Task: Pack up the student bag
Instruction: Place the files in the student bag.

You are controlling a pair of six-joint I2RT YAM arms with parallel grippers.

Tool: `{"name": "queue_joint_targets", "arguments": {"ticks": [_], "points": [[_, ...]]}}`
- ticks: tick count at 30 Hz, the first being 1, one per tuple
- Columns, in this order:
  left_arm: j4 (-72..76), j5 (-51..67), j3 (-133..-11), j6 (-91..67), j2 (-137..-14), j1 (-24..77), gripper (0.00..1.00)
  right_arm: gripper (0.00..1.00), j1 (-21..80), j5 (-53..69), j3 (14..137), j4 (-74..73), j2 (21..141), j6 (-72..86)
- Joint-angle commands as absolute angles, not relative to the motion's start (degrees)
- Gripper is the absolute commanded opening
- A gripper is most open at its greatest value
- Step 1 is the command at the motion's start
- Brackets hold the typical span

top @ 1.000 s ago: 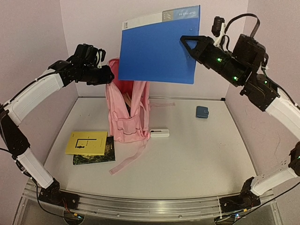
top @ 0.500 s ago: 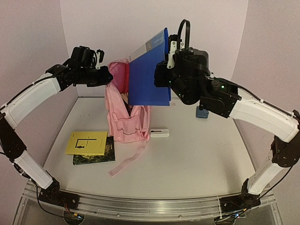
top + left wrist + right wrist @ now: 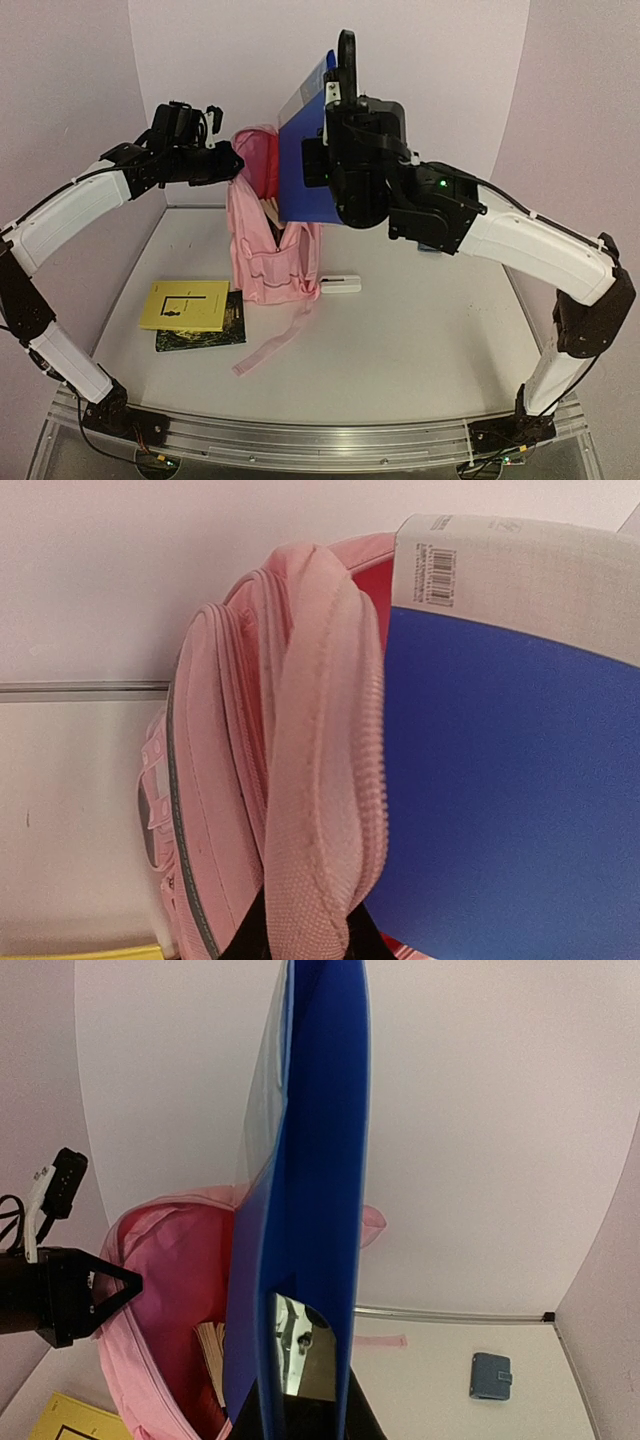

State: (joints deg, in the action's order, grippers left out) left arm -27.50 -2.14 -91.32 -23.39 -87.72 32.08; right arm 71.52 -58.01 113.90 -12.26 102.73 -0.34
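Top view bright and even, soft light, lilac cast on wall [image 3: 430, 60]. Shadows on table [image 3: 430, 330] faint, soft-edged. Wide lens bending rail [image 3: 300, 440] along bottom, corners dimmer. Green light [image 3: 441, 183] on right arm [image 3: 520, 240] glowing, no flare. Left wrist view: wall nearly washed out, weave of student bag [image 3: 310, 800] crisp, barcode on blue folder [image 3: 500, 780] slightly soft. Right wrist view: strong fisheye, wall edges curving, mirror-like glare patch low on folder, its near edge soft.

Barcode [image 3: 437, 575] on white strip [image 3: 540, 580] of blue folder [image 3: 500, 800] — digits too small; yellow book [image 3: 185, 304] — marks, perhaps lettering.
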Motion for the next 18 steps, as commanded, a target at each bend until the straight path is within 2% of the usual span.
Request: {"name": "queue_joint_targets", "arguments": {"ticks": [1, 5, 11, 18], "points": [[-29.8, -5.9, -88.8, -20.1, -87.1, 32.0, 0.12, 0.00, 71.2, -57.5, 120.3, -13.9, 104.2, 2.0], [-28.9, -4.6, -87.9, -19.3, -86.6, 32.0, 0.11, 0.00, 71.1, -53.1, 122.1, -21.2, 105.4, 11.0], [-27.2, -3.7, -87.6, -19.0, -86.6, 32.0, 0.09, 0.00, 70.4, -43.5, 117.4, -23.8, 104.0, 23.1], [-26.1, -2.3, -87.2, -18.6, -86.2, 31.9, 0.06, 0.00, 69.1, -39.5, 114.5, -23.8, 104.7, 26.4]]}}
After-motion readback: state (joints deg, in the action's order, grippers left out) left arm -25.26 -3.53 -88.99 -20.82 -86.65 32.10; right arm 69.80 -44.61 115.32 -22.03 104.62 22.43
